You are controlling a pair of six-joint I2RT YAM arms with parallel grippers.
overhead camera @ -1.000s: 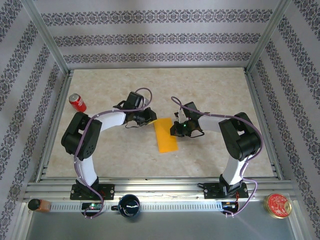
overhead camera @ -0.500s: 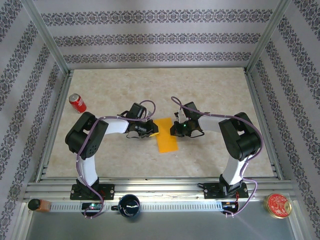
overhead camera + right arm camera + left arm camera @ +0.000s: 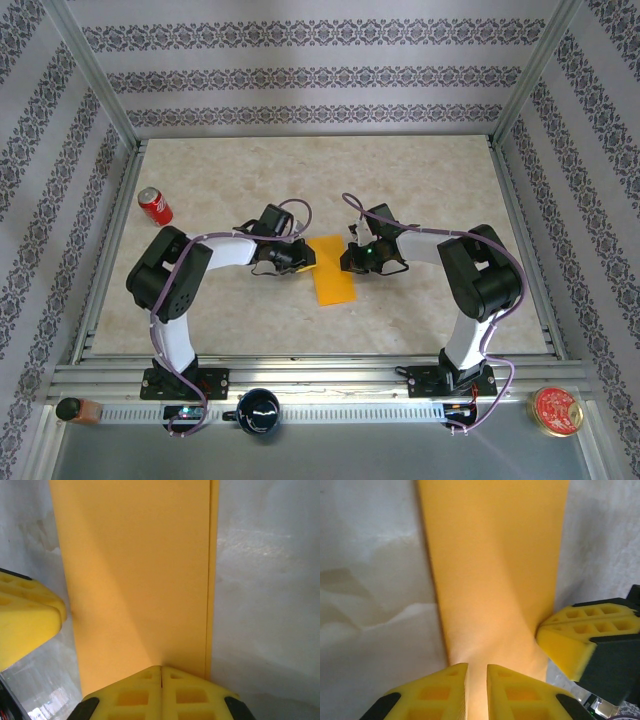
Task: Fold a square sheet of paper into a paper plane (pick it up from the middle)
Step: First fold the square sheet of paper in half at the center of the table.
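While one folded square sheet of paper (image 3: 332, 272) lies flat, the right hand presses on it with closed fingers and the left (image 3: 306, 258) has its fingers partly open.

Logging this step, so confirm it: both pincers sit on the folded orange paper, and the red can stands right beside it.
Not quite. The top view shows the red can far off near the table's left edge, well away from the paper. Both pincers, left and right, do sit on it.

Square sheet of paper (image 3: 490, 570): matt, smooth, orange-yellow. Table (image 3: 420, 180): pale marbled stone look (faint sheen). Red soda can (image 3: 154, 205): glossy metal.
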